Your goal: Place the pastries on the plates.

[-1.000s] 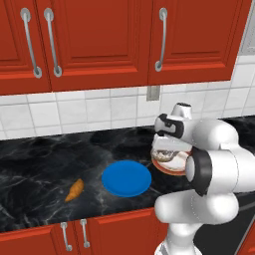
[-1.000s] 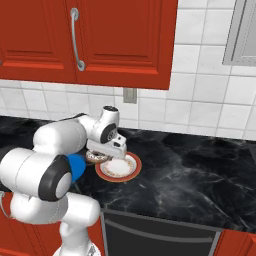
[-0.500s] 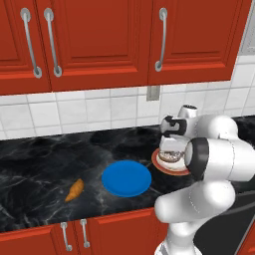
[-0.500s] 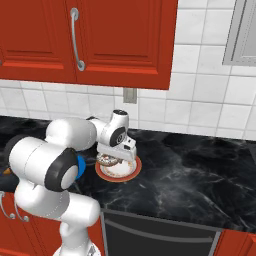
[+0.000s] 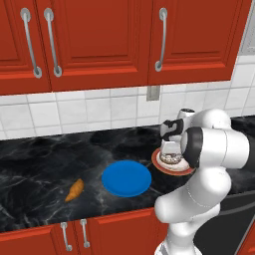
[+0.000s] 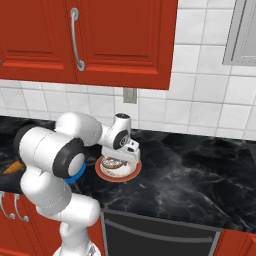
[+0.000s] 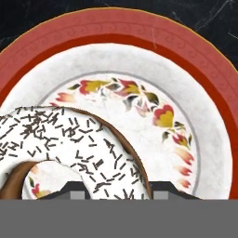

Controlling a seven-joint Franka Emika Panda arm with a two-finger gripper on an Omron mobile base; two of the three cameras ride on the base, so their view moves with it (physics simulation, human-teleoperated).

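Jaws grip the donut (image 7: pixel 69 144) over the red-rimmed plate (image 7: pixel 186 60).

2 plates: blue (image 5: pixel 126 178) + red-rimmed (image 7: pixel 195 60); 2 pastries: donut (image 7: pixel 69 139), croissant (image 5: pixel 74 190); 5 cabinet handles

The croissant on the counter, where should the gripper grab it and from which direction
Take the croissant across its thick middle, coming straight down from above. It lies flat on the black counter, a narrow crescent with tapering ends, so the fingers probably fit best across its short width. Nothing stands near it; the blue plate lies apart to its right.
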